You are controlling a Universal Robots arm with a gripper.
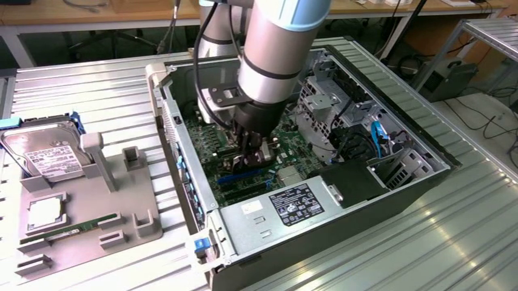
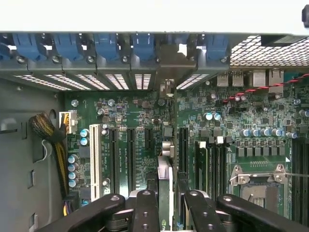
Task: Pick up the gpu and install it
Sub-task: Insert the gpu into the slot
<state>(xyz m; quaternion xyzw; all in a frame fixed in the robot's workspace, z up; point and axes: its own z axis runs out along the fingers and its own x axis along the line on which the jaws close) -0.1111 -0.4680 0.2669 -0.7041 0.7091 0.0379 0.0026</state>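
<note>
Gpu [image 2: 165, 186] is one thin card, seen edge-on, standing upright between the two fingers [image 2: 146, 212] of the gripper [image 2: 166, 212]. The claw is clamped on the gpu, one finger on each side. The card's pale metal end [image 2: 166, 87] reaches up to the back wall of the computer case [image 1: 421, 130], where it sits among the slot covers. The card stands over the green motherboard [image 2: 231, 121], in line with the long slots there.

On the motherboard I count one white slot [image 2: 95, 162] and several black slots beside it. One empty square chip socket [image 2: 258, 186] with a metal frame sits further along the board from the gpu. A row of blue clips [image 2: 104, 46] runs along the back wall of the case; about six of them show. One bundle of yellow and black wires [image 2: 50, 133] hangs near the white slot.

In the exterior view, one robot arm [image 1: 275, 54] reaches down into the open case, and the gripper [image 1: 252, 159] is low over the board. Outside the case, on the exterior view's left, lies one grey holder tray [image 1: 81, 212]. On that tray sit one silver hard drive [image 1: 48, 151] and one narrow green memory stick [image 1: 60, 233].
</note>
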